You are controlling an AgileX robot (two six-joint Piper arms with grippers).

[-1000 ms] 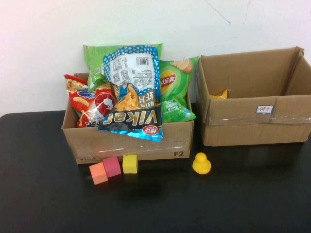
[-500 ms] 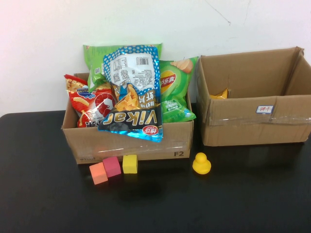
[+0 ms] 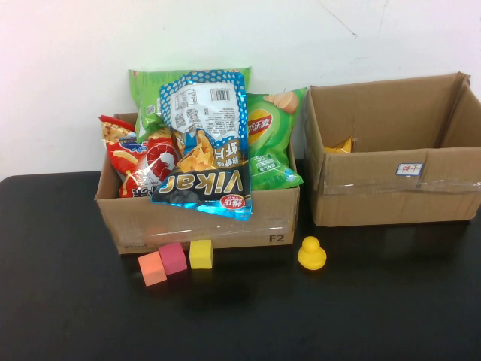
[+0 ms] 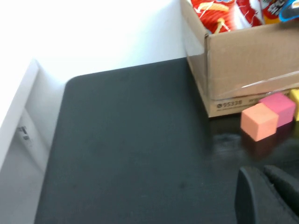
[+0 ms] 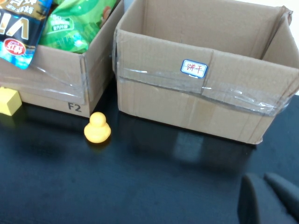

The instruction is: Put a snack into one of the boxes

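Both pincers [image 4: 267,196] [image 5: 268,198] closed, matte black.

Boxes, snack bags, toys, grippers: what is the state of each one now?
Left box: open, overfilled with snack bags.
Vikar bag: hanging over the front wall.
Right box: open, almost empty.
Yellow duck: upright.
Left gripper: shut, empty.
Right gripper: shut, empty.

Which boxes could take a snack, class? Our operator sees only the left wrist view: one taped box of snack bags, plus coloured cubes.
Observer: A second box stands on the right, with only a yellow packet showing inside.
Operator: Where are the claws?
Observer: The right claw hangs shut above the table before that box; the left claw, shut, is near the orange cube.
Operator: Anything else?
Observer: A yellow duck stands before the gap between boxes.
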